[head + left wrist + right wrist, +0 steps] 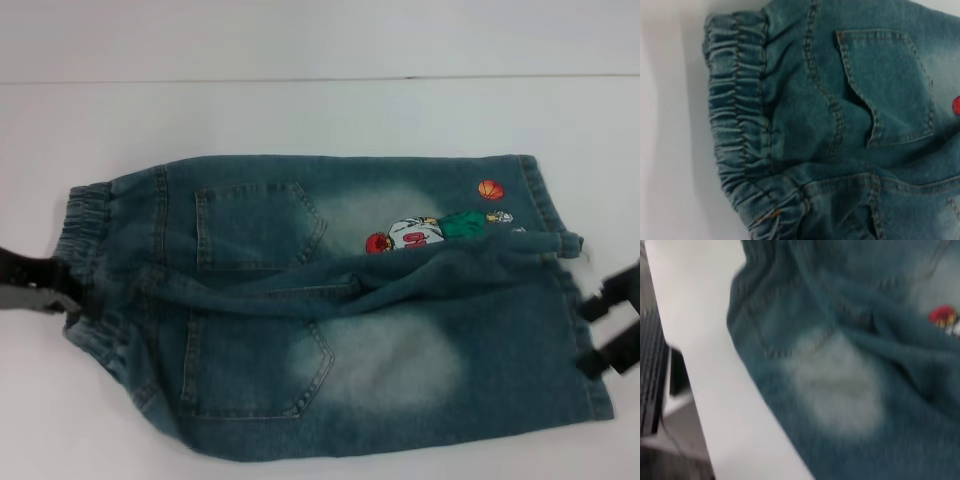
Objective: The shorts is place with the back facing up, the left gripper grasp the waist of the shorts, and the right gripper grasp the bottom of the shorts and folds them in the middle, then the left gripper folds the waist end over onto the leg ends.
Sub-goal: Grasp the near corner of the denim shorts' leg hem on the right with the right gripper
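Note:
The faded blue-green denim shorts (330,320) lie flat on the white table, back up, with both patch pockets showing. The ruffled elastic waist (85,215) is at the left and the straight leg hems (545,190) at the right. A cartoon embroidery (420,233) sits on the far leg. My left gripper (55,285) reaches in from the left edge and touches the waist at its middle. My right gripper (590,335) is at the near leg's hem, its two black fingers apart. The left wrist view shows the waist (735,115) and a pocket (890,90) close up.
The white table (300,110) stretches behind the shorts to a pale wall. In the right wrist view the shorts (840,385) lie close to the table edge (705,365), with dark equipment (652,375) beyond and below it.

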You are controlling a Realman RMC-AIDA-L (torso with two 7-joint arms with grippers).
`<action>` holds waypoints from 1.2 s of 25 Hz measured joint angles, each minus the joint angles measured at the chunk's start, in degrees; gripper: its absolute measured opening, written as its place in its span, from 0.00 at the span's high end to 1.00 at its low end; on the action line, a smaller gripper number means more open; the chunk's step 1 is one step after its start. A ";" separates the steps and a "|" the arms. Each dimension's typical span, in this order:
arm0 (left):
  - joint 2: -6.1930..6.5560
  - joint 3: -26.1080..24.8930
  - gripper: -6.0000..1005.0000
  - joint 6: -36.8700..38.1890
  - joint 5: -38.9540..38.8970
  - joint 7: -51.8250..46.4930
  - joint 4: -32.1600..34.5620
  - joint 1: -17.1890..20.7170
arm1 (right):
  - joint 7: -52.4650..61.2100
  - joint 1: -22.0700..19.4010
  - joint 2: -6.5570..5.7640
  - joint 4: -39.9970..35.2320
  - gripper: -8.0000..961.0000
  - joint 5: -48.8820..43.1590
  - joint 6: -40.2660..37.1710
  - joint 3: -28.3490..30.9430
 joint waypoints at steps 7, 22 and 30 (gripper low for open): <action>0.25 -0.06 0.94 -0.84 0.00 -0.23 -0.19 -1.59 | -0.12 0.94 0.64 0.52 0.02 -7.21 -0.74 -4.09; 0.34 -0.01 0.94 -0.75 0.01 -1.05 -0.31 -2.51 | 0.39 2.16 2.03 4.29 0.02 -13.90 0.46 -10.04; 0.11 0.01 0.94 -0.59 0.01 -1.13 -0.31 -2.44 | 0.65 2.56 2.50 6.46 0.02 -14.15 2.60 -11.98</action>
